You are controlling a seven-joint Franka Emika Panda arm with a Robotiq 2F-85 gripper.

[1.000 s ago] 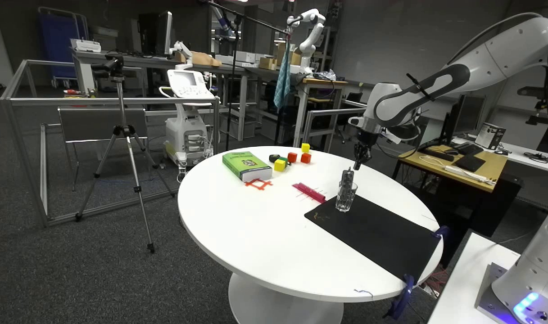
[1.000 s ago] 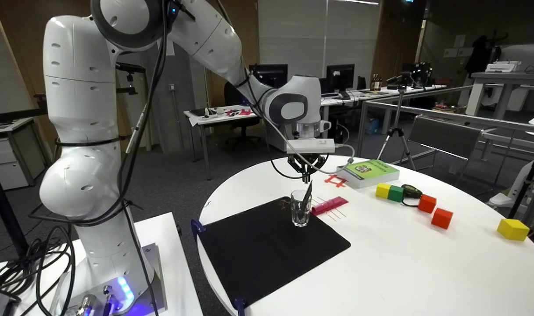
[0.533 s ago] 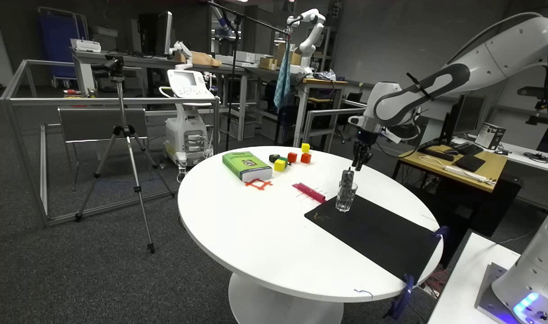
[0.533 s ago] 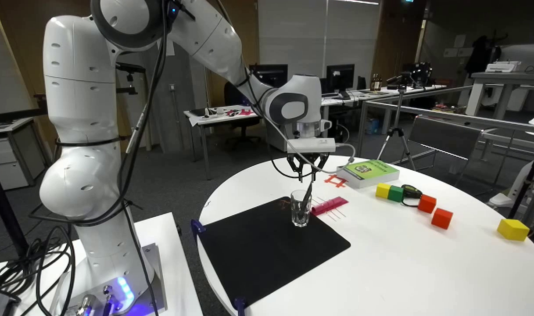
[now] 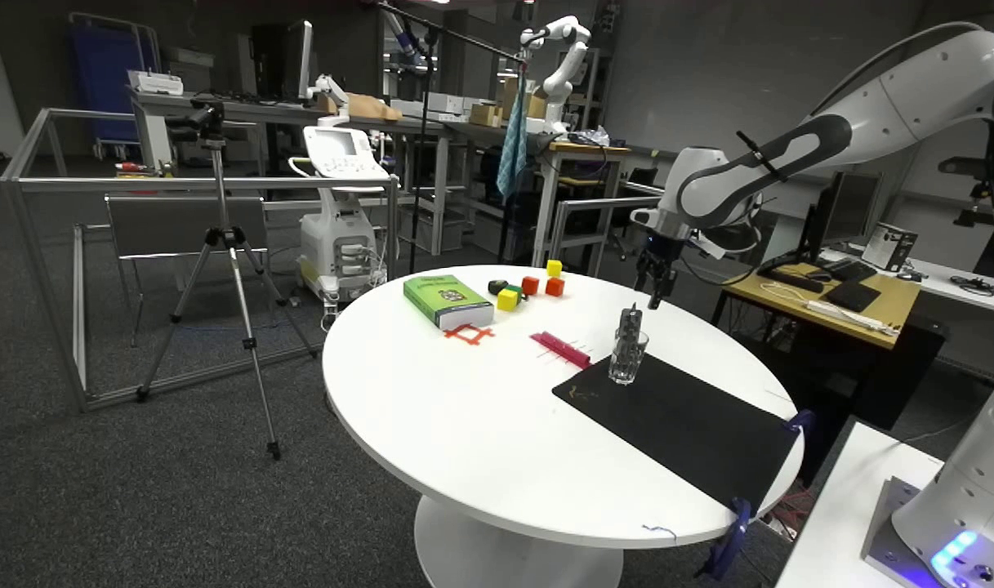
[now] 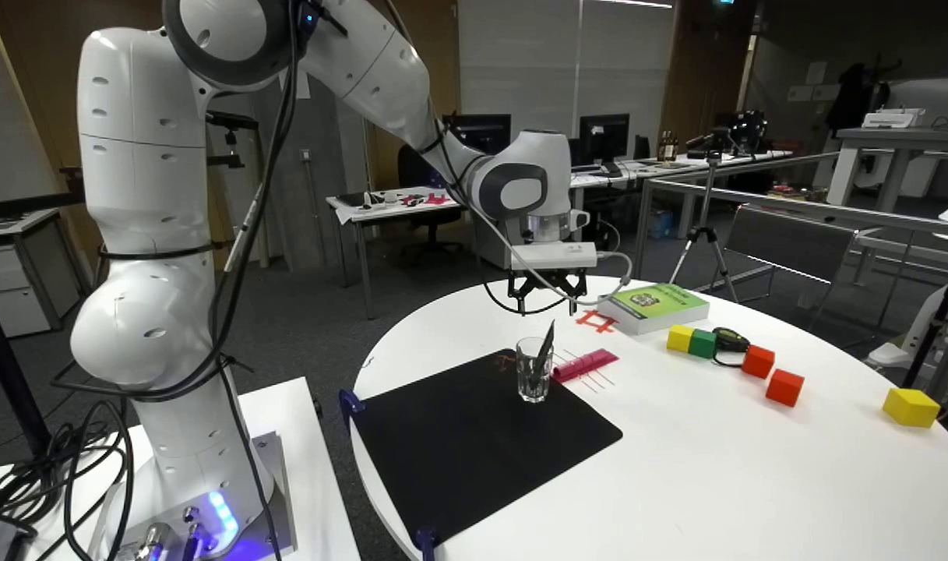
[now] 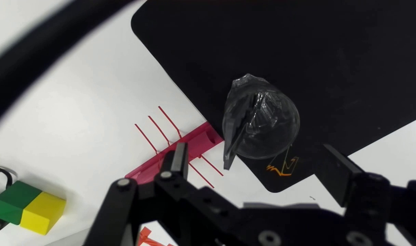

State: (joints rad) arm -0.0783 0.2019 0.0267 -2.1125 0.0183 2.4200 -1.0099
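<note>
We observe the gripper (image 6: 548, 309), jaws spread apart, near a clear glass (image 6: 526, 375), a dark flat object (image 6: 548, 343) leaning inside and protruding above the rim, a black mat (image 6: 474, 444) beneath.

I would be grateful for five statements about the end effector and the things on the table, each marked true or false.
1. The end effector stands open, holding nothing. True.
2. A dark object leans inside the glass. True.
3. The glass lies on its side. False: it stands upright on the black mat.
4. A yellow block sits against a green block. True.
5. The green book lies on the black mat. False: it lies on the white table, off the mat.
</note>
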